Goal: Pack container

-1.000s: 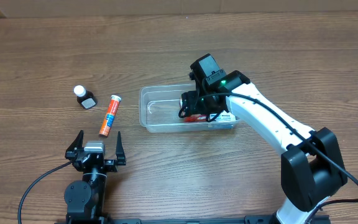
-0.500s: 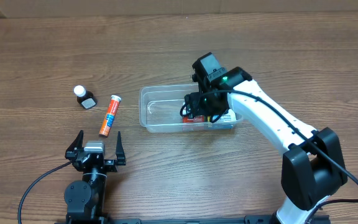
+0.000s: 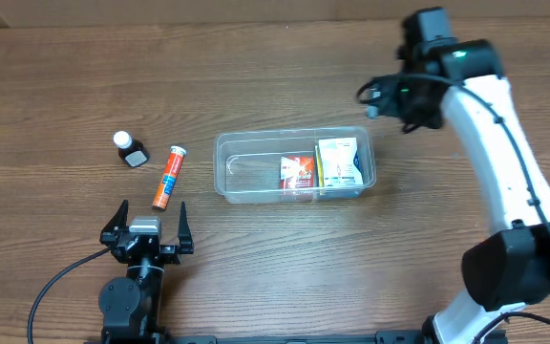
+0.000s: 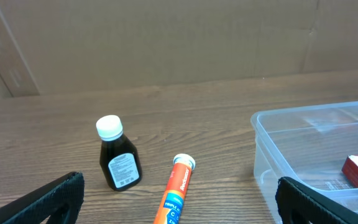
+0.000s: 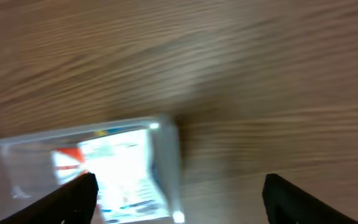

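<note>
Overhead, the container (image 3: 246,172) sits near the middle of the bench (image 3: 65,76), its long side running left to right. At its right end lies a white box (image 3: 340,162). A red box (image 3: 297,172) lies just beside it toward the middle, and the two look to be touching.

The right pincer (image 3: 369,103) hangs over the bench beyond the container's far right corner, apart from it. Its jaws are spread with nothing between them. The right wrist view is blurred. It shows the two fingers (image 5: 79,199) in the lower corners, far apart, and that corner of the container with the white box below them.

The left pincer (image 3: 151,212) rests by the near edge of the bench, left of the container, its jaws as wide as they go and empty. Just ahead of it an orange tube (image 3: 168,178) lies on its side, well apart from the container. A dark bottle (image 3: 130,150) with a white cap stands upright near the tube's far end, on its left. The left wrist view shows both, with the container's left end at the right.
</note>
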Robot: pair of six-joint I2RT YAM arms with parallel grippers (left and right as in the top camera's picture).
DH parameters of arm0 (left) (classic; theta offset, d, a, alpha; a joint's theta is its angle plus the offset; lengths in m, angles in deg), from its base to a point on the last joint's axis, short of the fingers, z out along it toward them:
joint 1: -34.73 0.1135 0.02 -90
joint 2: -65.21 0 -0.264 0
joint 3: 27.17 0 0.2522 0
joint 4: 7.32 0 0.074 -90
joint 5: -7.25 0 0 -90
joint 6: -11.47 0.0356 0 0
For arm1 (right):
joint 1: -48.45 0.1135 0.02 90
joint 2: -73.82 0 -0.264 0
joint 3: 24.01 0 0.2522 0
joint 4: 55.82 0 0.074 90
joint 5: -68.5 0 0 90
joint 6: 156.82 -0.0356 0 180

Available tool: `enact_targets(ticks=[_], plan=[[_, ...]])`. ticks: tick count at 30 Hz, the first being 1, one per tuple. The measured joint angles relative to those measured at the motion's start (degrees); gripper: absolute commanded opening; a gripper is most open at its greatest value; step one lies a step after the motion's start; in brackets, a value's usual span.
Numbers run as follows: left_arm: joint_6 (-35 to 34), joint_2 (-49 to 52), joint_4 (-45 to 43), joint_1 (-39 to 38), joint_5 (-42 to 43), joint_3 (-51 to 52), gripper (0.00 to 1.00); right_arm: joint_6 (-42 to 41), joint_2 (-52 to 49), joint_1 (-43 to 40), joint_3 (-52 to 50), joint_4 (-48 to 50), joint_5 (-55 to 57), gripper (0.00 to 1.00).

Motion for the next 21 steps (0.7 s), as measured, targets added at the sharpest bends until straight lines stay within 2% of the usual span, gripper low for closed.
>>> enact_targets(ticks=[3,9,21], plan=[[0.00,0.00,0.02,0.00,0.00,0.00,1.00,1.20,0.02,-7.89,0.00,-1.16,2.21,1.00],[0.00,0.00,0.02,0.00,0.00,0.00,1.00,1.88,0.02,-22.84,0.00,-3.37,4.81,1.00],[0.00,0.00,0.02,0.00,0.00,0.00,1.00,2.01,0.02,-24.37,0.00,-3.32,4.92,1.00]])
